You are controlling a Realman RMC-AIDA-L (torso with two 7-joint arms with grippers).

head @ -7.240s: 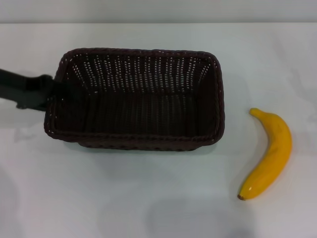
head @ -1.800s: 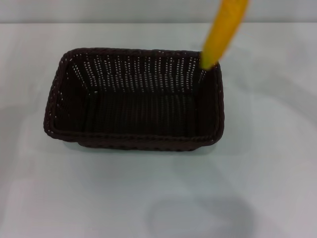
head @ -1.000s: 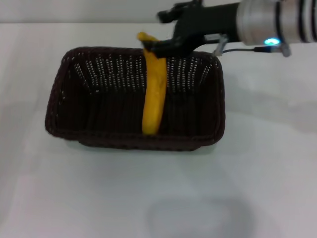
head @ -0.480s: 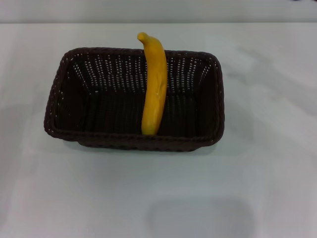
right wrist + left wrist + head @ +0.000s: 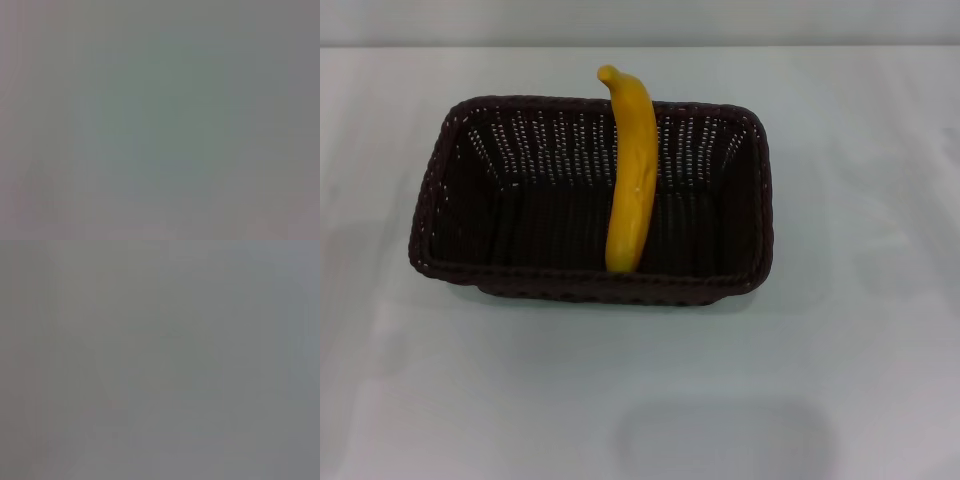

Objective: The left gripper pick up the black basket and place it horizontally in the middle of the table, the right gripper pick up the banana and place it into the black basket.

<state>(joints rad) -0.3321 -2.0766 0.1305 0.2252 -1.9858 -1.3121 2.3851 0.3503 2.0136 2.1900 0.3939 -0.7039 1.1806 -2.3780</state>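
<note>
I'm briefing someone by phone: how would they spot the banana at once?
On the plain white table sits a dark woven wicker basket. Across its middle lies the curved bright yellow banana, one end poking over the far rim. It is the only yellow thing there.

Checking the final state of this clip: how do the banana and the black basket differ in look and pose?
The banana is bright yellow, smooth and curved; the black basket is dark, woven and rectangular. The banana leans with its tip above the far rim; the basket sits flat on the table. Neither is held.
</note>
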